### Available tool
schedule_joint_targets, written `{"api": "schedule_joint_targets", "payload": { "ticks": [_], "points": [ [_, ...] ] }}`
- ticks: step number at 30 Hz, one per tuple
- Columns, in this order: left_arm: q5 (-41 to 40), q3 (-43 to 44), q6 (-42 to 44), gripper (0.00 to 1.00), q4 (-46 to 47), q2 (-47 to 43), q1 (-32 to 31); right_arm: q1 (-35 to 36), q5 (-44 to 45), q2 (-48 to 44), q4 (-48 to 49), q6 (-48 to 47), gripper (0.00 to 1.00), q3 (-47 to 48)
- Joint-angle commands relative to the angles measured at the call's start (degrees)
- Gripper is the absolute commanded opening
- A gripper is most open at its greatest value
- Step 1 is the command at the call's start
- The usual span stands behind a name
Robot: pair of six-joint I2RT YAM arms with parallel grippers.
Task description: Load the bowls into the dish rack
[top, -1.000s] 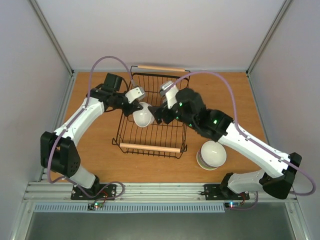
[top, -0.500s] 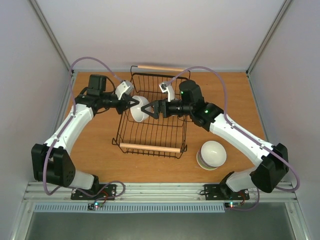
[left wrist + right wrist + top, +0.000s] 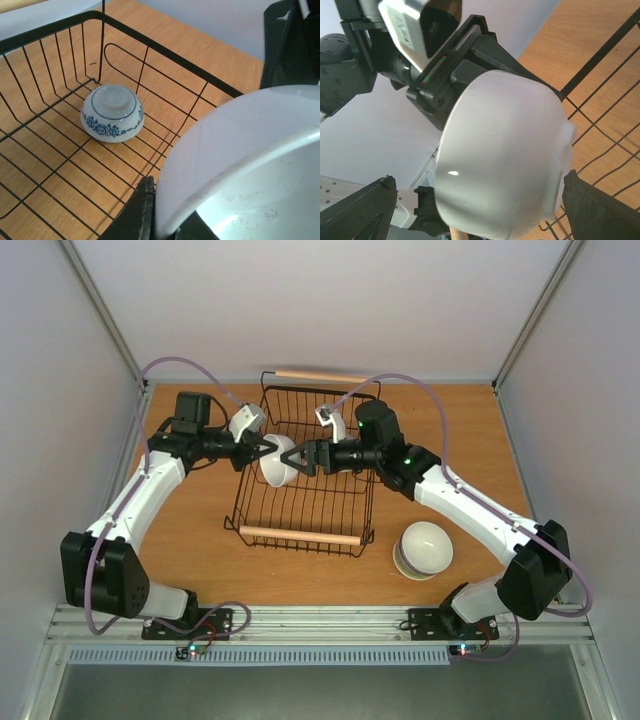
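Note:
My left gripper is shut on the rim of a white bowl and holds it tilted on its side above the left part of the black wire dish rack. In the left wrist view one finger lies on the outside of the white bowl. My right gripper faces the bowl from the right, open. In the right wrist view its fingers stand wide on either side of the white bowl. A white bowl with a blue pattern lies upside down in a corner of the rack.
A stack of bowls with a white one on top stands on the wooden table to the right of the rack's near handle. The rack's far wooden handle is near the back wall. Cables arch over both arms.
Over the last second the left gripper rose a little and the right gripper sank a little. The bowl moved a little toward the rack's left rear. The right gripper came round to face it from the right.

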Motion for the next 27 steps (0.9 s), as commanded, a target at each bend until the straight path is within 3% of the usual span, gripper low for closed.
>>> {"api": "schedule_joint_targets", "payload": {
  "ticks": [1,7,21,24,27],
  "points": [
    [1.7,-0.1,-0.2,0.01,3.5,-2.3,-0.2,0.0,0.1,1.1,-0.1,-0.8,0.91,-0.9],
    [0.4,-0.5,0.0,0.00,4.0,-2.6,-0.2,1.3,6.3,2.1,-4.9,-4.4,0.88,-0.2],
    [1.6,-0.6,-0.3,0.01,3.9,-1.9,-0.2,2.7,-0.5,5.5,-0.7,-3.9,0.72,0.7],
    [1.9,-0.9,-0.2,0.00,3.8,-2.2,-0.2,3.3,-0.6,6.0,-0.8,-4.2,0.57,1.3],
    [2.1,-1.0,-0.2,0.00,3.7,-2.4,-0.2,3.6,0.0,6.2,-1.8,-4.8,0.30,2.1]
  ]
}}
